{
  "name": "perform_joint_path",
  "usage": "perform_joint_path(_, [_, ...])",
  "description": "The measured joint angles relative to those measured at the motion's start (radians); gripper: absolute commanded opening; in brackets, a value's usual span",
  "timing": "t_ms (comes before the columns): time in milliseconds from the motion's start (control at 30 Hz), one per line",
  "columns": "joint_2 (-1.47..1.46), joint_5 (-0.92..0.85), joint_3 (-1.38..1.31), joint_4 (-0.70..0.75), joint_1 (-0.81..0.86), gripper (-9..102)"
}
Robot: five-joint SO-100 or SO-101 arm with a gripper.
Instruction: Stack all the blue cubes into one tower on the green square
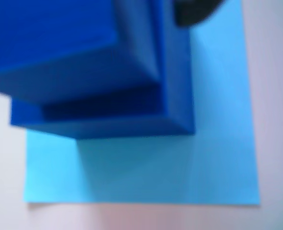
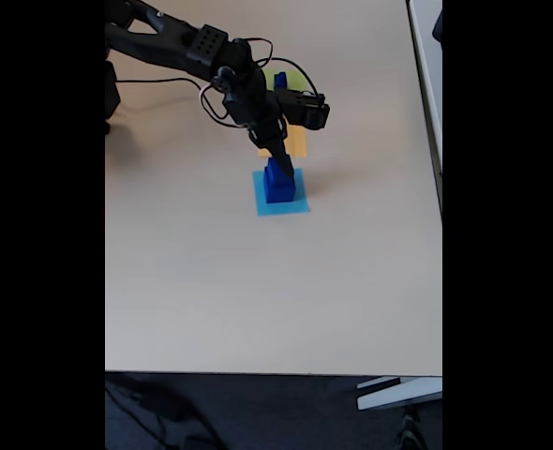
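blue cubes (image 1: pixel 84 72) stacked on light-blue square (image 1: pixel 218 158), directly beneath jaws

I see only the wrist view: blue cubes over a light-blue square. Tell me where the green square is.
Observer: In the fixed view the green square lies farther up the table, behind the arm.
Operator: Say what is on it.
Observer: One blue cube stands on it.
Operator: Report what lies between it and the light-blue square.
Observer: An orange square, partly hidden by the gripper, just above the light-blue square in that view.
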Motion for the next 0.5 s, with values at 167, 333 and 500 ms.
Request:
perform_joint_path(167, [-0.009,-0.006,0.018,-0.002,0.005,28])
perform_joint_path(333, [-0.009,-0.012,0.018,-0.002,0.005,26])
perform_joint_path(500, [-0.009,-0.015,0.018,-0.002,0.005,22])
